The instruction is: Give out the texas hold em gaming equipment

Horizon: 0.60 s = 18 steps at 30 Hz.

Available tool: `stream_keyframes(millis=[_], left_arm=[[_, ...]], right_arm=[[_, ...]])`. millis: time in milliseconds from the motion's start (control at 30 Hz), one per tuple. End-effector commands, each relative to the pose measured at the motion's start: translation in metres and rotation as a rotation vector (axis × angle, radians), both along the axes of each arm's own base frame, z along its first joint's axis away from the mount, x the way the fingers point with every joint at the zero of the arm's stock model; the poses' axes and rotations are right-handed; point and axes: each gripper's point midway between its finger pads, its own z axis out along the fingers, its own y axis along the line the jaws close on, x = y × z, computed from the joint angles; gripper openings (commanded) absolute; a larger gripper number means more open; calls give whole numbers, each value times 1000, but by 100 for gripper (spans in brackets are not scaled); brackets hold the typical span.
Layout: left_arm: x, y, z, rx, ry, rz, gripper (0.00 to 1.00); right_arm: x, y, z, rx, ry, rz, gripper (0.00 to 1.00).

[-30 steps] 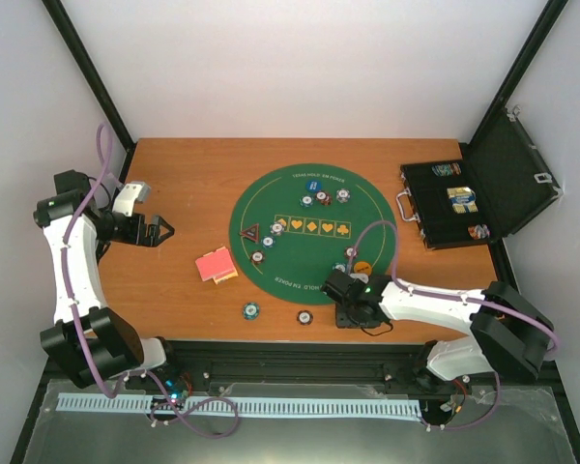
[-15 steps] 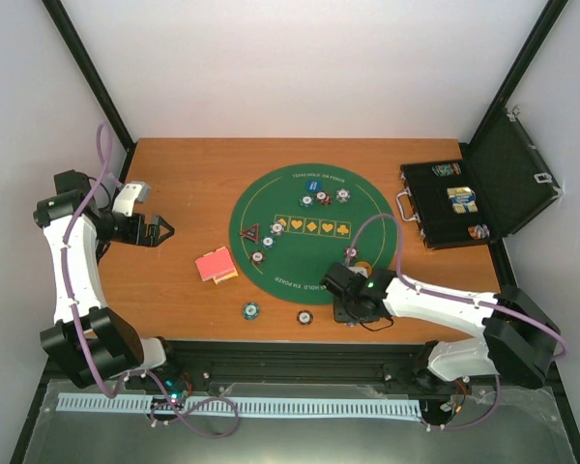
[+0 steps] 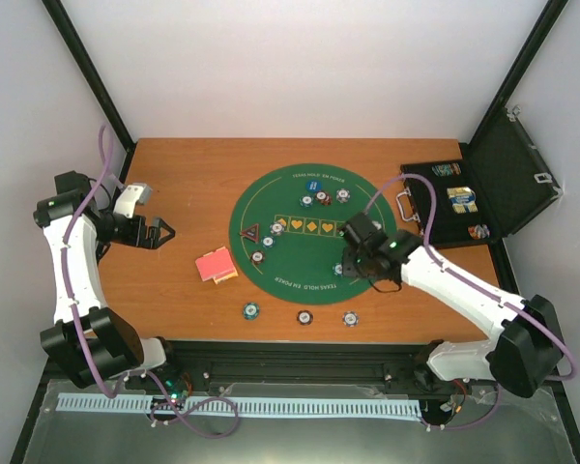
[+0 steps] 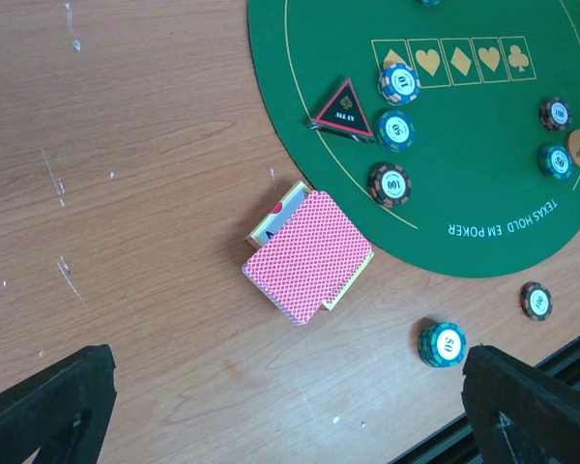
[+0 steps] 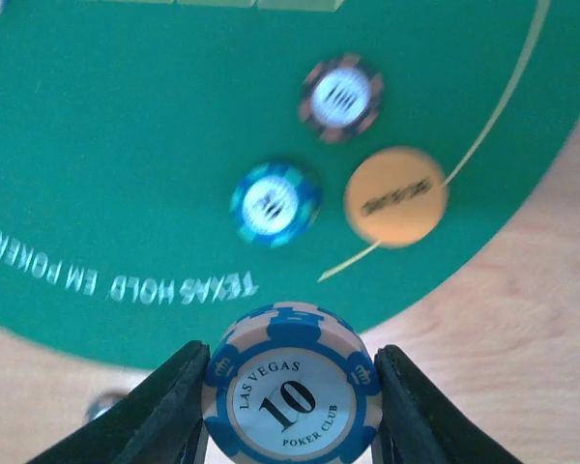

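The counter (image 4: 135,145) is brown wood, smooth, with small white scratches. The round mat (image 4: 483,184) looks like soft, matt green cloth. The blue-and-white poker chip (image 5: 292,391) looks like hard, smooth plastic.

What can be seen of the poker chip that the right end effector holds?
The poker chip is a round disc, its rim in alternating blue and cream blocks, its pale centre printed LAS VEGAS, 10, POKER CLUB. It looks like smooth plastic or clay, undamaged. The two black fingers of the right end effector clamp it at its rim, the printed face toward the wrist camera. It hangs over the edge of the green mat, where felt meets wooden table, and touches nothing else in view.
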Motion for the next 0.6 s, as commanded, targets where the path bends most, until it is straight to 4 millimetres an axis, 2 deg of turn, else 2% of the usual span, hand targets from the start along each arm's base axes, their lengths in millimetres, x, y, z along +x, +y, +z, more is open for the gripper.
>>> stream_keyframes(millis=[0,67,267,567], left_arm=[[-3,-4,5,-7,-15,-36,100],[-4,-5,5,-8,-12,-44,100],[-9,-7,1,4,-1,-79,100],[-17,-5,-19,27,46,-127,100]], right_arm=[[32,-28,10,-39,-27,-10,25],[50,-40,6,-35,-22,-42,25],[88,-61,-24,-35,40,-91,25],[127,-69,-60,-36,106,-106,25]])
